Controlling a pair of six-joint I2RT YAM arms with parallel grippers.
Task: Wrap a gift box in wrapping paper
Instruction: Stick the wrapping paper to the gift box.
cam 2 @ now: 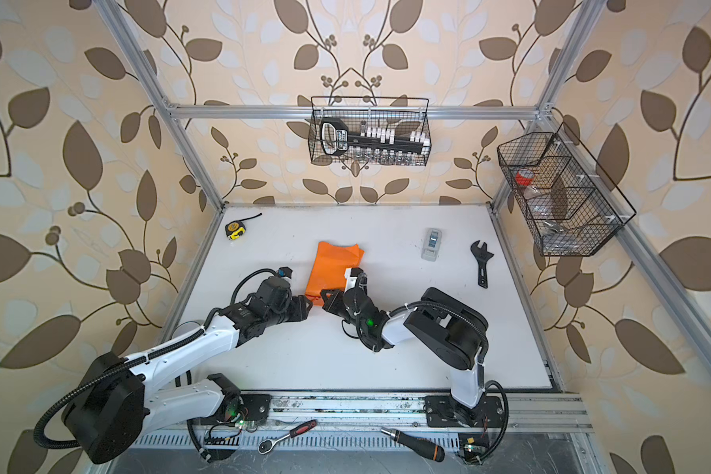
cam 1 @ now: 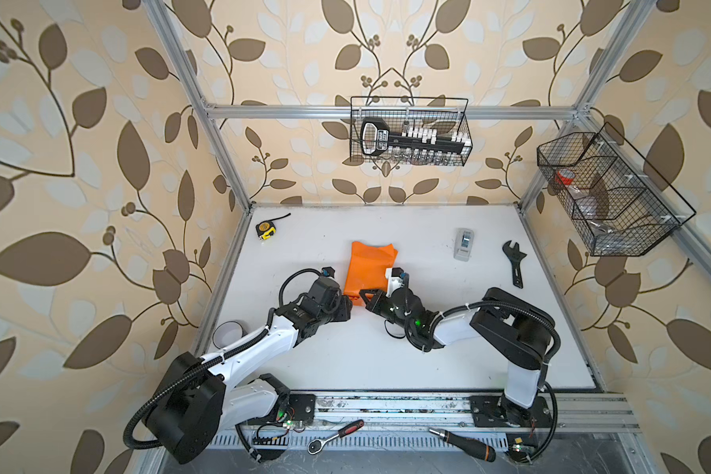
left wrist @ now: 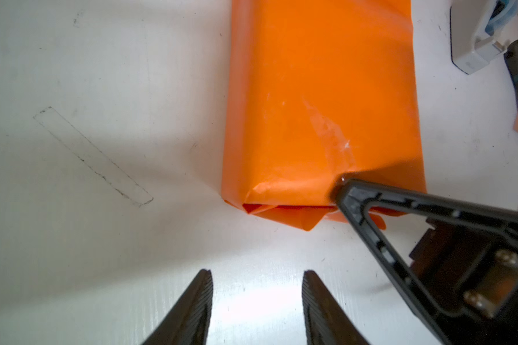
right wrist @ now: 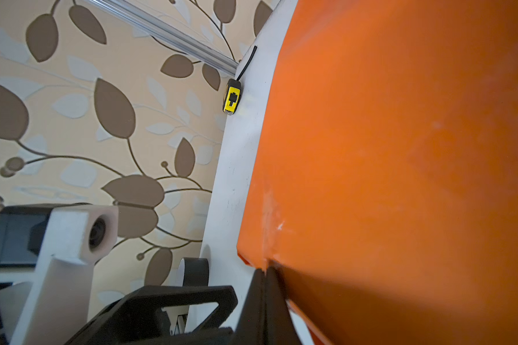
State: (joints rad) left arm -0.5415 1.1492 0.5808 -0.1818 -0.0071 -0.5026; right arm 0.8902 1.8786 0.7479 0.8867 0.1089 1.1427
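Observation:
The orange wrapping paper lies folded round a long parcel in the middle of the white table, and the gift box is hidden inside it. A strip of clear tape runs across its top. The near end shows loose folded flaps. My right gripper is shut, its tip pressing on the top edge of the paper's near end. My left gripper is open over bare table just short of that end, holding nothing.
A grey tape dispenser and a black wrench lie at the back right, a yellow tape measure at the back left. A tape roll sits at the left edge. A ratchet and a screwdriver lie on the front rail.

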